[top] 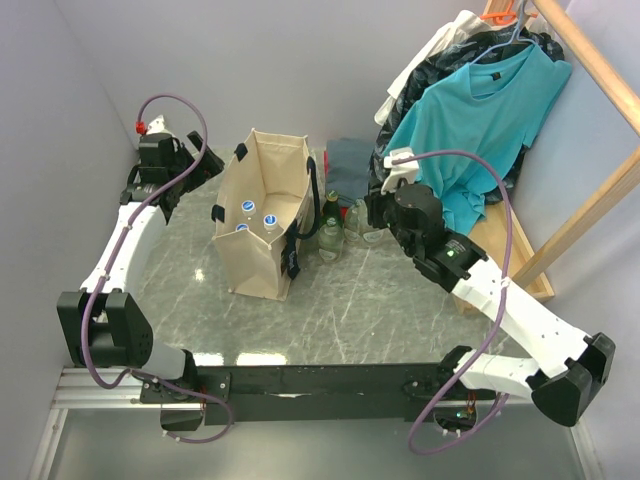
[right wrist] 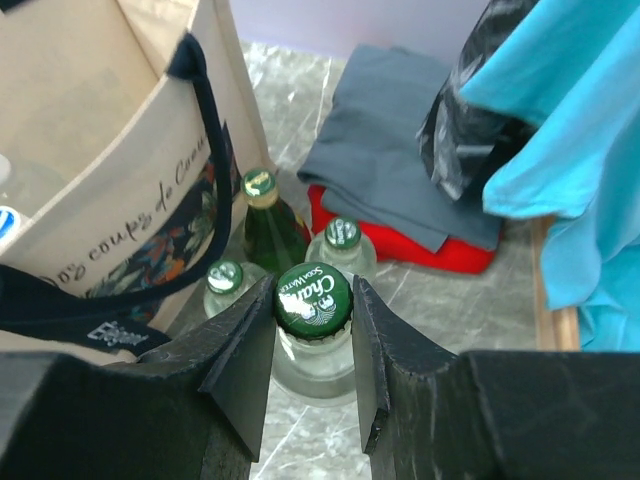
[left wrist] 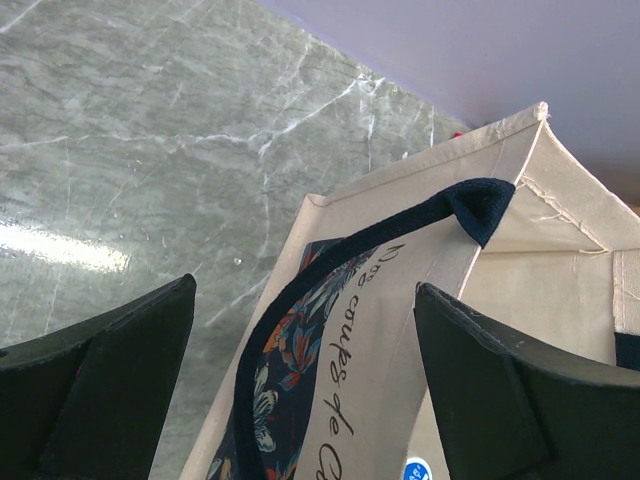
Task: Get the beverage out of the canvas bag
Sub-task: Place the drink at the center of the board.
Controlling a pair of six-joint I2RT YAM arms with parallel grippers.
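Note:
The beige canvas bag (top: 262, 215) stands upright on the marble table with its mouth open, and it also fills the left wrist view (left wrist: 560, 250) and the left of the right wrist view (right wrist: 90, 130). Blue-capped bottles (top: 248, 206) stand inside it. My left gripper (top: 205, 165) hangs open left of the bag, with nothing between its fingers (left wrist: 305, 290). My right gripper (right wrist: 312, 295) is right of the bag, shut on the neck of a clear green-capped soda water bottle (right wrist: 310, 365). I cannot tell whether that bottle rests on the table.
Three more green-capped bottles (right wrist: 268, 225) stand close together between the bag and the held one. Behind them lies folded grey cloth (right wrist: 390, 170) on something red. A teal T-shirt (top: 480, 120) hangs from a wooden rack (top: 590, 210) at the right.

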